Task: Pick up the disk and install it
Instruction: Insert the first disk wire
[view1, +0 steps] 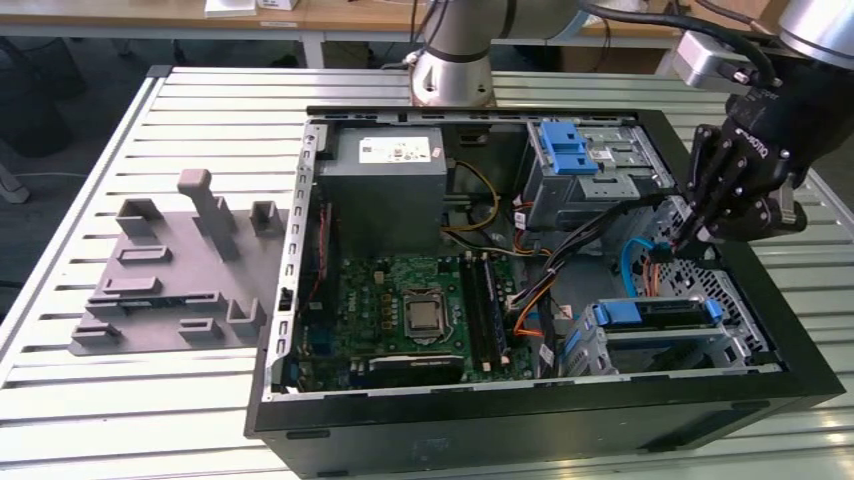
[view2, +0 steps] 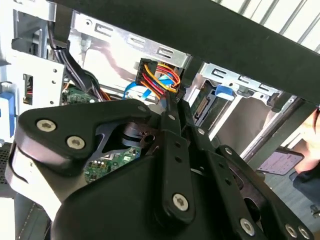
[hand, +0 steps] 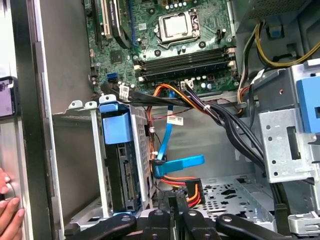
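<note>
The disk (view1: 654, 314), edged by its blue frame, sits inside the metal drive cage (view1: 727, 345) at the case's corner on the exterior view's right. In the first wrist view the disk (hand: 116, 131) stands in that cage with its blue frame facing out. My gripper (view1: 683, 238) hangs inside the case just behind the cage. Its black fingers are shut on a black power connector (hand: 192, 192) with red, orange and yellow wires. In the second wrist view the gripper (view2: 172, 98) pinches the same connector (view2: 156, 75). A blue flat data cable (hand: 181, 164) lies beside it.
The open black computer case (view1: 534, 425) lies on a slatted metal table (view1: 134, 400). Inside are a green motherboard (view1: 407, 310), a grey power supply box (view1: 387, 175) and a second cage with a blue tab (view1: 570, 150). A grey moulded holder (view1: 174, 285) stands outside. A hand (hand: 7, 202) rests by the case wall.
</note>
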